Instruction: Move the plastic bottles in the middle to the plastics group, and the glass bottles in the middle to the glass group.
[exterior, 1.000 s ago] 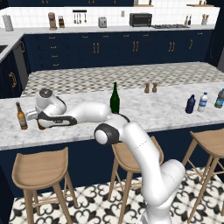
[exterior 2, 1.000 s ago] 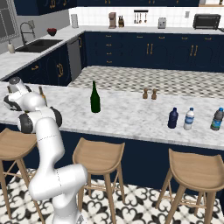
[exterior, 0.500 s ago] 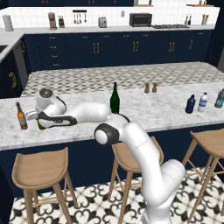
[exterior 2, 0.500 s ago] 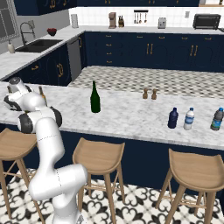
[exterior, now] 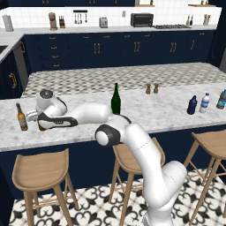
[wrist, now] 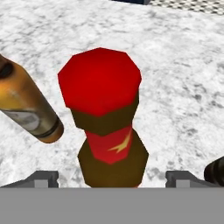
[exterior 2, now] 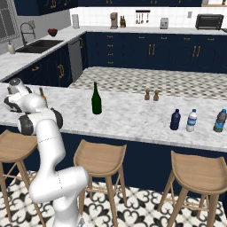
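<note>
The gripper [wrist: 111,179] stands with jaws wide apart, gripping nothing, around the red-topped bottle [wrist: 107,122] placed beside an amber beer bottle [wrist: 30,105] at its nine o'clock, so next it should lift away and fetch the green wine bottle [exterior: 115,99].

The red-topped bottle [wrist: 107,127] stands on the counter [wrist: 183,78] just beside a beer bottle [wrist: 28,103].
</note>
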